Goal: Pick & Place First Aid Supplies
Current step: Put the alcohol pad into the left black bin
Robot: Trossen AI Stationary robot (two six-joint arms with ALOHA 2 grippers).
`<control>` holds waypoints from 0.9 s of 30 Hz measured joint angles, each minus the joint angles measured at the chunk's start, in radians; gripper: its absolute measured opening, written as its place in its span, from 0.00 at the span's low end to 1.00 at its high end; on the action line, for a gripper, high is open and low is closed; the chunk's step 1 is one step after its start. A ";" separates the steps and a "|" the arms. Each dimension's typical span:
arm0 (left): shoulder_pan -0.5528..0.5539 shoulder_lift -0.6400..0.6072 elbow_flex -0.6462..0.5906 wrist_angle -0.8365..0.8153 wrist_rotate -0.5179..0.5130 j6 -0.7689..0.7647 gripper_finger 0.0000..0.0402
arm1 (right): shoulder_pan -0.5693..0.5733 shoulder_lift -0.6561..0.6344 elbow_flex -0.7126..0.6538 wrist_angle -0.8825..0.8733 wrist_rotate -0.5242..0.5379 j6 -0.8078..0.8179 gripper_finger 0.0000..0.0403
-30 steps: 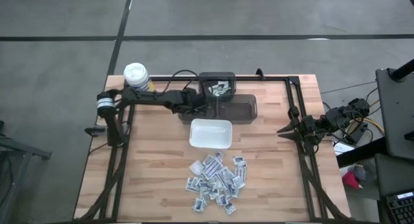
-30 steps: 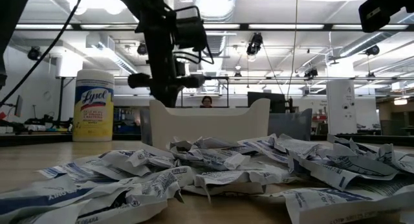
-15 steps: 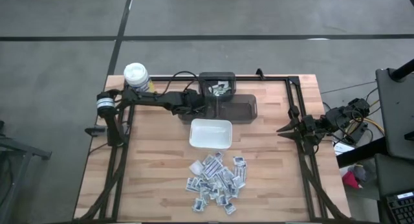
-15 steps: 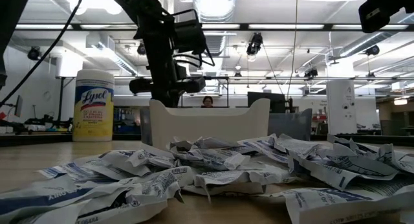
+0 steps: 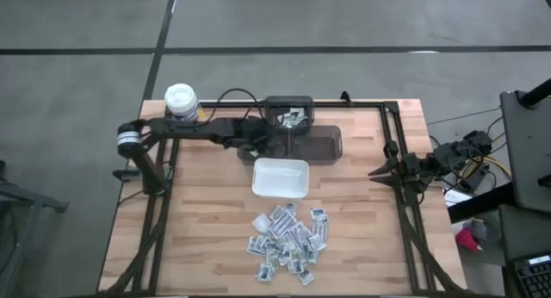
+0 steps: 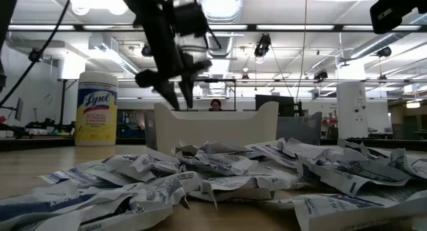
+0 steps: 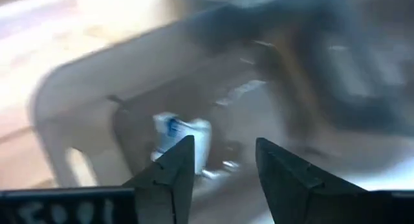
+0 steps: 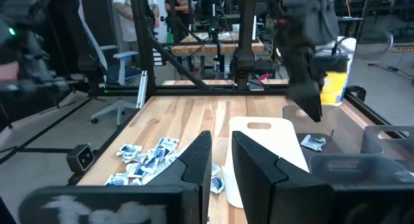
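Several first aid supplies, small white packets with blue print, lie in a pile (image 5: 288, 238) on the table's near middle (image 6: 233, 171). One packet (image 7: 178, 134) lies flat on the floor of a grey see-through bin (image 5: 312, 145). My left gripper (image 5: 269, 143) hangs open above that bin's left end, fingers slanting down (image 7: 223, 156), with nothing between them. More packets sit in a dark bin (image 5: 289, 115) behind it. My right gripper (image 5: 376, 171) waits at the table's right edge, its fingers (image 8: 220, 153) a little apart and empty.
A white rectangular dish (image 5: 280, 177) stands between the grey bin and the pile. A yellow canister with a white lid (image 5: 181, 100) stands at the far left corner. A black frame (image 5: 370, 104) runs along the far and right edges. People stand beyond the table.
My left gripper has opened: its fingers, shut a second ago, now stand apart. It has also risen a little above the grey bin and tipped. My right arm has kept still.
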 joint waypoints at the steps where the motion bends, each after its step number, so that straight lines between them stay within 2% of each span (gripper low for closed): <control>1: -0.012 -0.020 0.002 -0.001 0.044 0.004 0.40 | 0.000 0.000 0.000 0.000 0.000 0.000 0.15; 4: -0.068 -0.078 0.004 0.000 0.163 -0.007 0.40 | 0.000 0.000 0.000 0.001 0.000 0.000 0.15; 6: -0.121 -0.110 0.004 0.000 0.194 -0.044 0.40 | 0.000 0.000 0.000 0.000 0.000 0.000 0.15; 11: -0.284 -0.158 0.004 0.000 0.194 -0.159 0.40 | 0.000 0.000 0.000 0.000 -0.001 0.000 0.15; 18: -0.487 -0.156 0.003 0.000 0.185 -0.348 0.40 | 0.000 0.000 0.000 0.001 -0.001 0.000 0.15; 27: -0.646 -0.104 -0.009 0.000 0.179 -0.594 0.40 | 0.000 0.000 0.000 0.001 -0.002 0.000 0.15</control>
